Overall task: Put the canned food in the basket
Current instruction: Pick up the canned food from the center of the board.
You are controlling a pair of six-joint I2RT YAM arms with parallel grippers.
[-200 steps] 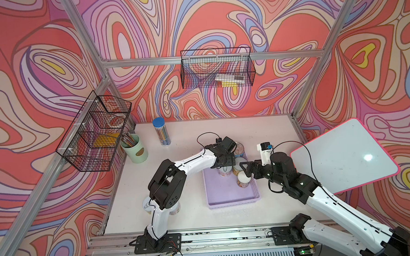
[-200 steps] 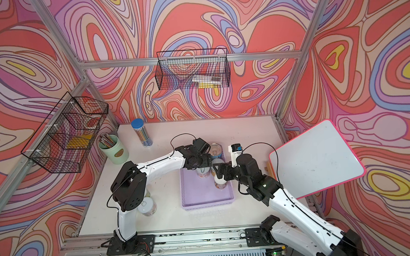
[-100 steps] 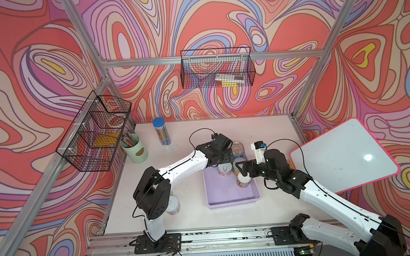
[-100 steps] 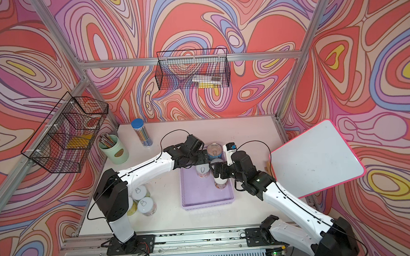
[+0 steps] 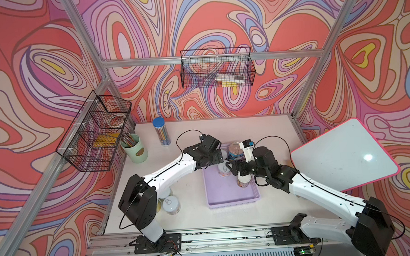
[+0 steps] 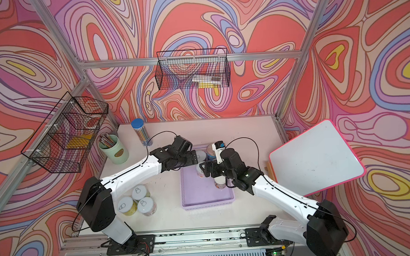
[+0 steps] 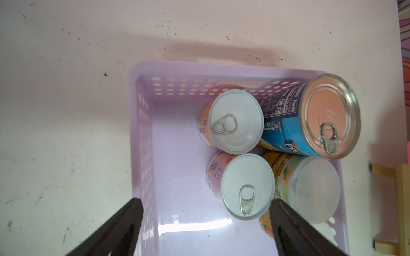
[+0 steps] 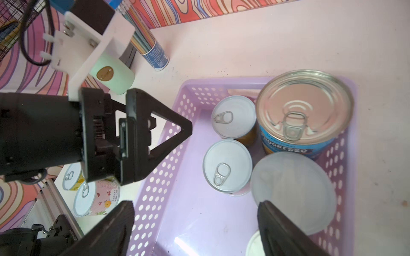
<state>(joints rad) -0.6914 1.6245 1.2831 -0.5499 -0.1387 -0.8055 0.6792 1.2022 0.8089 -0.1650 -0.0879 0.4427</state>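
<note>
The lilac basket [image 5: 231, 199] [image 6: 206, 200] lies mid-table. At its far end stand a blue-labelled can [image 5: 235, 151] [image 7: 310, 117] [image 8: 304, 110], two small pull-tab cans [image 7: 235, 122] [image 8: 226, 165] and a frosted-lid can [image 7: 315, 188] [image 8: 292, 190]. Three more cans [image 6: 140, 201] stand on the table by the left arm's base. My left gripper [image 5: 221, 156] [image 7: 206, 221] hovers open over the basket's far left part, holding nothing. My right gripper [image 5: 232, 167] [image 8: 195, 221] is open above the basket floor, one finger beside the frosted-lid can.
A blue-capped pencil tube [image 5: 161, 132] and a pale green pencil cup [image 5: 134, 149] stand at the back left. A pink-edged whiteboard [image 5: 342, 155] leans at the right. Black wire baskets hang on the left wall [image 5: 96, 134] and back wall [image 5: 216, 69].
My left gripper has drawn back a little to the left, away from the small can. My right gripper has shifted left over the basket and its jaws have stayed open.
</note>
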